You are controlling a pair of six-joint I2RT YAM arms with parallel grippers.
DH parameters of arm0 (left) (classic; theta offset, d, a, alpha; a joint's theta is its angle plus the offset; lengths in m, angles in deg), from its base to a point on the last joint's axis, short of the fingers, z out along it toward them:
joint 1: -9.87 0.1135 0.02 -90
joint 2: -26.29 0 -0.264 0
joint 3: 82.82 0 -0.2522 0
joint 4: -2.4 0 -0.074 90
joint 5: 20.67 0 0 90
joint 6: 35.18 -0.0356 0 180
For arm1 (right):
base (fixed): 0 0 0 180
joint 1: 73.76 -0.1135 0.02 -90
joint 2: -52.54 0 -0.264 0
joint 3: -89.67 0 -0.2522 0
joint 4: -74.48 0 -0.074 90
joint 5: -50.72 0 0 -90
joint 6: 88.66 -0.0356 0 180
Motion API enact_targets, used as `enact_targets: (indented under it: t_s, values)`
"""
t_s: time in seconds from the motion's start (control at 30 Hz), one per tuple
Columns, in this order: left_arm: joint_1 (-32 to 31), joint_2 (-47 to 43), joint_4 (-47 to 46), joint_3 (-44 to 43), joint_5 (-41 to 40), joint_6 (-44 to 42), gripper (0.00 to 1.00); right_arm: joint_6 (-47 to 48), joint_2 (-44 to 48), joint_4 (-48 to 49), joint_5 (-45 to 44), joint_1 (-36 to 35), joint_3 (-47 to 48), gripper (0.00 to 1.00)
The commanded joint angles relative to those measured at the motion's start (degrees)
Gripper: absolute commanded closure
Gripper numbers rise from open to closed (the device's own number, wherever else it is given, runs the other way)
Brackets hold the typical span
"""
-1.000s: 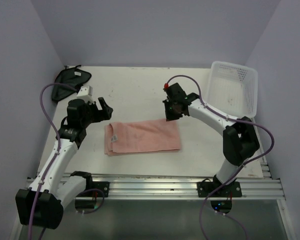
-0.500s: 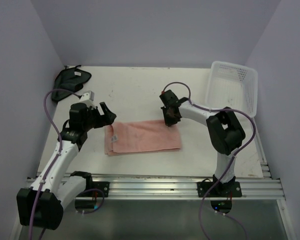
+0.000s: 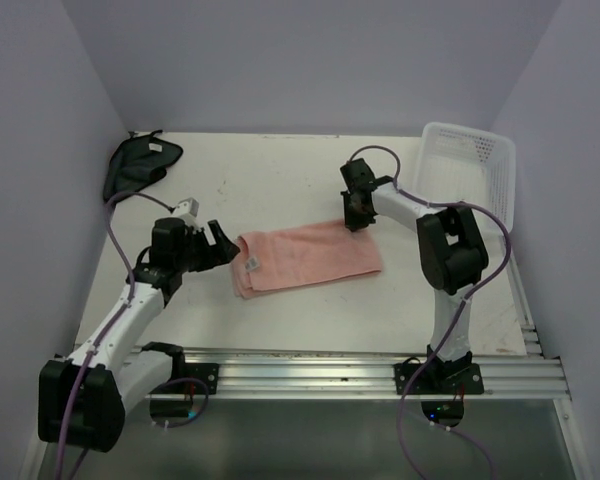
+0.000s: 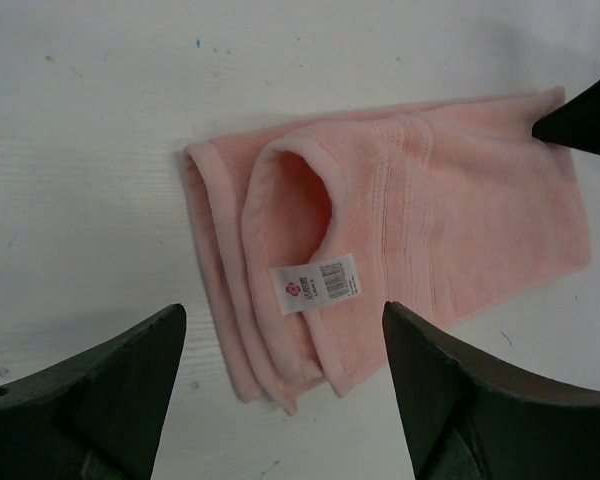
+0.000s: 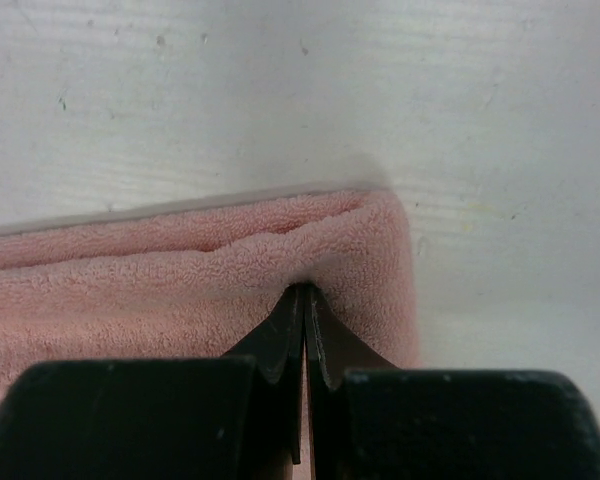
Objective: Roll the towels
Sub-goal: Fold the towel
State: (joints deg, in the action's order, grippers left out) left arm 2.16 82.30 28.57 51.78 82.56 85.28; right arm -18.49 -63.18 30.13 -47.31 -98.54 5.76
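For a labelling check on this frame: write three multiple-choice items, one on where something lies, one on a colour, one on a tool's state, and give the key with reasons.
1. Where does the dark cloth lie?
A) far-left corner of the table
B) near-right corner
C) table centre

2. What colour is the basket?
A) blue
B) white
C) green

3. How is the right tool?
A) wide open in the air
B) shut on nothing
C) shut on the pink towel

Key:
1 A, the top view shows it where the back and left walls meet.
2 B, its perforated walls are white.
3 C, the right wrist view shows it closed, pinching the terry at the towel's edge.
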Motion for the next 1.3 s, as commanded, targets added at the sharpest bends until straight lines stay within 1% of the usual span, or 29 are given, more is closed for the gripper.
enact_targets:
  t_s: [0.0,0.2,0.23,0.3,0.37,0.43,0.6,0.73,0.9,1.1,1.27]
  values:
    - [-2.57,1.38,-5.46,0.09,0.48,1.27,0.17,2.52,-2.93,-1.58,-2.95,1.13,2.57,1.0]
    - [-11.27,7.26,-7.66,-0.7,-5.05,1.18,0.22,3.22,-4.16,-1.76,-2.08,1.57,3.81,1.0]
    - [-13.37,8.14,-7.83,-0.79,-6.37,1.27,0.26,3.31,-4.16,-1.58,-1.99,1.57,3.55,1.0]
    - [-15.4,11.38,-7.4,-1.06,-7.69,1.18,0.29,3.4,-4.25,-1.49,-1.99,1.57,3.28,1.0]
    - [-15.94,13.24,-4.95,-1.93,-9.89,1.01,0.33,3.49,-4.25,-1.14,-1.81,1.66,2.41,1.0]
    - [-16.37,14.3,-4.93,-1.76,-10.07,1.09,0.37,3.4,-4.16,-0.35,-1.64,1.66,1.44,1.0]
    - [-18.48,14.13,-5.99,-1.85,-10.51,2.5,0.41,3.14,-4.78,0.0,-1.02,1.84,1.08,1.0]
    - [-20.5,14.48,-6.08,-2.37,-11.56,3.29,0.48,3.22,-4.69,0.0,-1.02,1.92,0.91,1.0]
    - [-22.61,15.18,-5.11,-2.2,-12.62,3.91,0.49,3.22,-4.6,0.18,-0.67,2.19,0.56,1.0]
    - [-23.32,15.36,-5.2,-1.15,-12.97,4.61,0.52,3.05,-4.69,0.53,-0.32,2.36,0.29,1.0]
    - [-23.58,16.67,-6.16,-0.53,-12.97,4.96,0.58,3.05,-4.78,0.53,-0.32,2.45,0.29,1.0]
